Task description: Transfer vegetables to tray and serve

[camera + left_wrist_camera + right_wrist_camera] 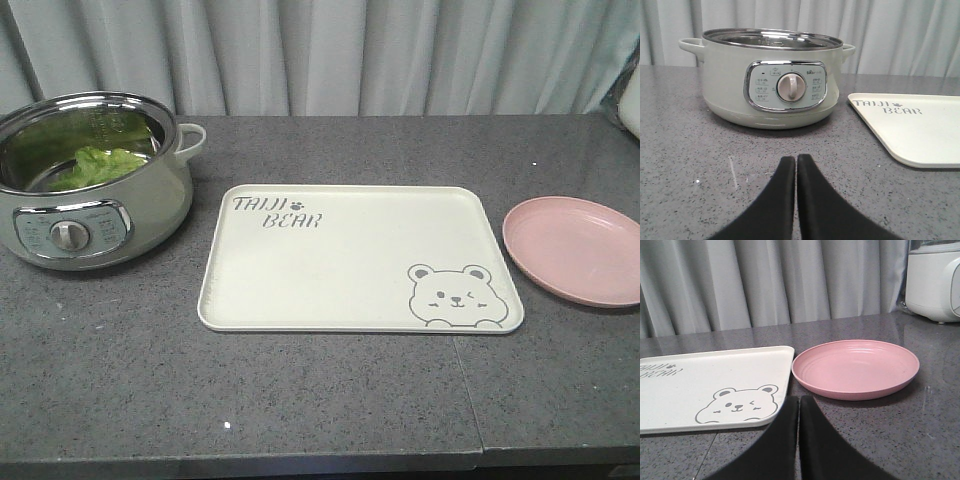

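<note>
I see the lettuce leaf (pixel 97 165) lying inside the electric cooking pot (pixel 150 215) at the left of the tabletop (pixel 120 360). The bear tray (pixel 350 260) sits beside the pot, with the pink plate (pixel 575 250) just right of it. My left end effector (pixel 796 159) is pressed closed, low over the tabletop and facing the pot's dial. My right end effector (pixel 799 400) is likewise closed, in front of the plate.

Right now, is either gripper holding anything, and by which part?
Nothing is held. The left gripper and the right gripper are both shut and empty; the crinkly green lettuce leaf lies inside the pale round electric pot.
</note>
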You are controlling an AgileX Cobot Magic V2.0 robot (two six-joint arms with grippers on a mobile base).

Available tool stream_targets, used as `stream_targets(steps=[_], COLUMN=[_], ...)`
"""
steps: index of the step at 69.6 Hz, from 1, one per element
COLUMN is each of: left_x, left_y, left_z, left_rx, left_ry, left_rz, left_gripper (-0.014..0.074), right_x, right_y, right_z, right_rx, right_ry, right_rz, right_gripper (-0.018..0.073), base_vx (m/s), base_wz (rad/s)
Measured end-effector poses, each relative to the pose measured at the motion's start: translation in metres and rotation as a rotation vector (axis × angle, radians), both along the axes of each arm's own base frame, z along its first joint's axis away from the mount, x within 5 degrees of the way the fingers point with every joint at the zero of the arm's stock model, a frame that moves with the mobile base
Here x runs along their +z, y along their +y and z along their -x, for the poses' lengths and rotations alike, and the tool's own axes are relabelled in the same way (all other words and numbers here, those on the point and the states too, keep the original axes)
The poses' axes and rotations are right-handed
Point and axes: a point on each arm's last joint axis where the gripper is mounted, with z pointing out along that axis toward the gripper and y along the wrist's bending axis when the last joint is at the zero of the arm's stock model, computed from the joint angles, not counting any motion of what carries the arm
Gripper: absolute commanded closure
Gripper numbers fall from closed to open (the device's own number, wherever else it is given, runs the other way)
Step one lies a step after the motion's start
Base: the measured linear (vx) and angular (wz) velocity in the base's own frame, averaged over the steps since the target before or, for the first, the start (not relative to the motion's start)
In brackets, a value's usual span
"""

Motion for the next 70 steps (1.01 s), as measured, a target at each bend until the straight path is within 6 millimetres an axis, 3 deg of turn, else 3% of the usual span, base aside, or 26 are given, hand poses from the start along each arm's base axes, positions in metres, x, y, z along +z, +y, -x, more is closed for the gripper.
stream_targets(steps=[70], left_x=[0.0000], left_y=[0.0000], left_z=[0.0000], left_rx=[0.000], left_ry=[0.000], left_rz=[0.000], left_gripper=[0.0602], right_x=[0.0000], right_y=[0.0000], right_z=[0.0000], right_rx=[0.000], right_ry=[0.000], right_rz=[0.000], right_gripper=[0.0561], base_vx=[0.00], base_wz=[0.00])
